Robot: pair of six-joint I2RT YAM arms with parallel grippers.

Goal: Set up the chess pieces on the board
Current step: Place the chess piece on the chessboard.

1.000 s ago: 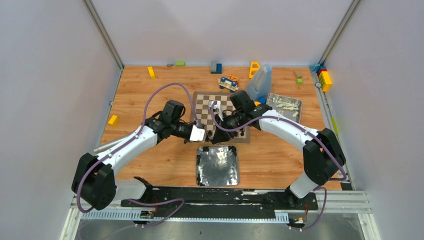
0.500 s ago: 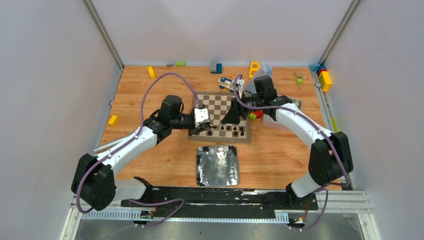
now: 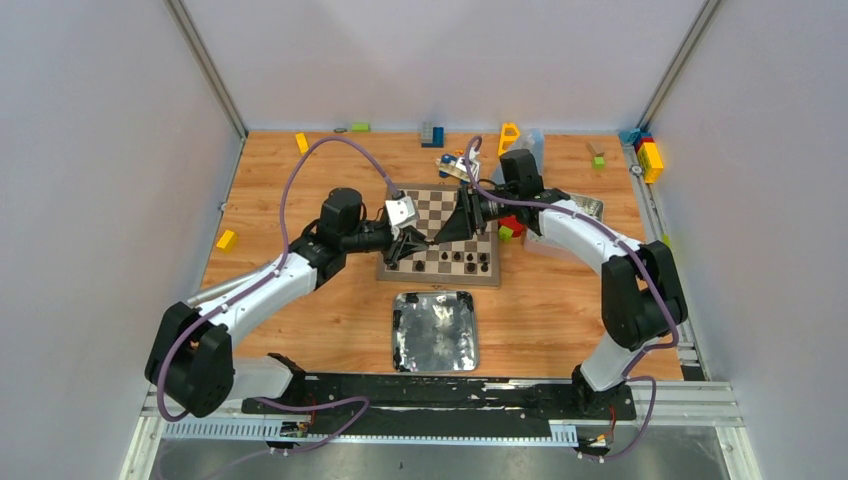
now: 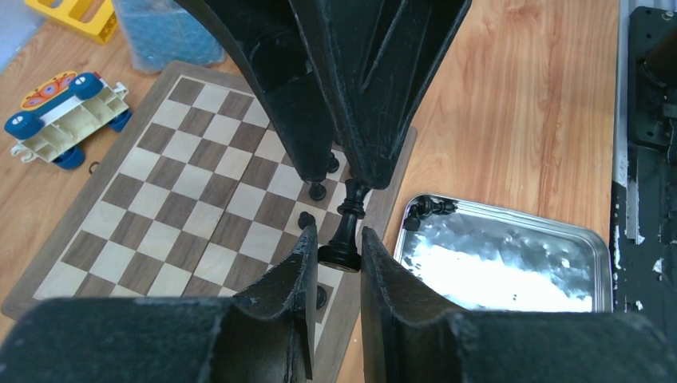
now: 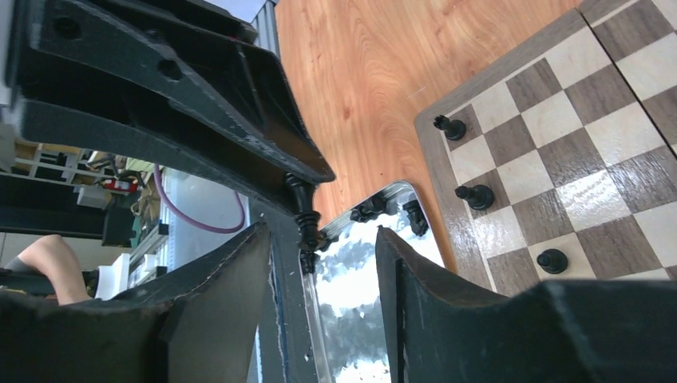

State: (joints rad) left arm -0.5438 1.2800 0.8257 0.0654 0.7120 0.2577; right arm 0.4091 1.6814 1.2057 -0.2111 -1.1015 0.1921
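The board (image 3: 440, 212) lies mid-table, with several small black chess pieces (image 3: 456, 262) along its near row. My left gripper (image 3: 412, 244) hovers over the board's near left part, shut on the base of a black chess piece (image 4: 345, 233) that leans toward the right gripper. My right gripper (image 3: 441, 233) faces it from the right, open, its fingertips (image 4: 318, 163) by the piece's top. In the right wrist view the held piece (image 5: 303, 227) shows just beyond my open right gripper (image 5: 319, 236), near its left finger. Pawns (image 5: 477, 195) stand on the board (image 5: 575, 159).
A silver tray (image 3: 435, 335) lies in front of the board, with a few black pieces (image 4: 427, 209) in its corner. A toy car (image 3: 456, 166), a clear container (image 3: 530, 147), a second tray (image 3: 590, 206) and coloured blocks (image 3: 650, 158) lie behind and to the right. A yellow block (image 3: 227, 239) lies at left.
My left gripper has risen from the board's near edge and moved back over the board. My right gripper left the near edge, swung back and right, then turned to face the left gripper.
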